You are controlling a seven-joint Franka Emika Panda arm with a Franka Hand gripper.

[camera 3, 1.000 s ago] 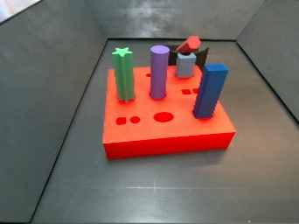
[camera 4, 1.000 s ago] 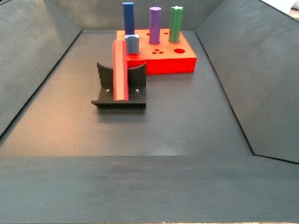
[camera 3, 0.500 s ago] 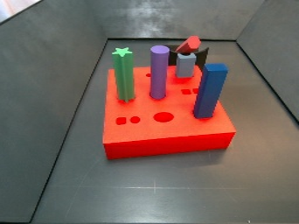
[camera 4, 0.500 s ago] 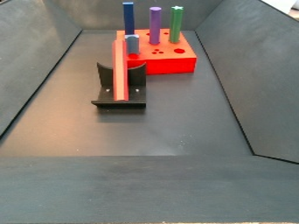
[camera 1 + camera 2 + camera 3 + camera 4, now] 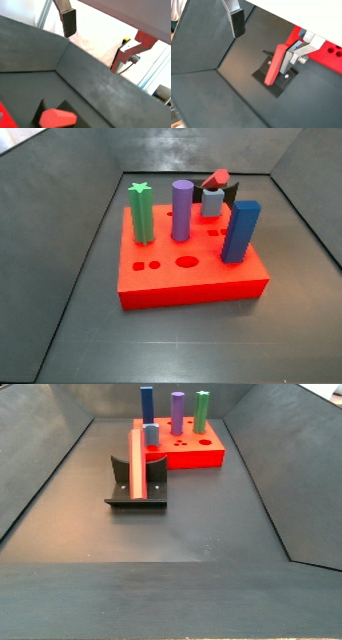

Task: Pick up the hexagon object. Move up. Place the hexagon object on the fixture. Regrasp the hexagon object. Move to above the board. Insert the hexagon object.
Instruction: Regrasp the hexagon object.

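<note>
Matt red plastic board [image 5: 187, 278]; pincer [image 5: 264, 37] fingers [image 5: 236, 22] metal with black tip pads.

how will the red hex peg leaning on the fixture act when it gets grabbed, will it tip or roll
The hexagon object looks stiff and slim, probably light. It leans on the fixture, so a sideways nudge could likely tip it. Its flat faces should resist rolling. The gripper is above it, fingers apart, nothing held.

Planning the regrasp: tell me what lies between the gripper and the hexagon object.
Nothing. In a wrist view the gripper hangs open above the hexagon object, which leans on the fixture; only bare dark floor shows between.
</note>
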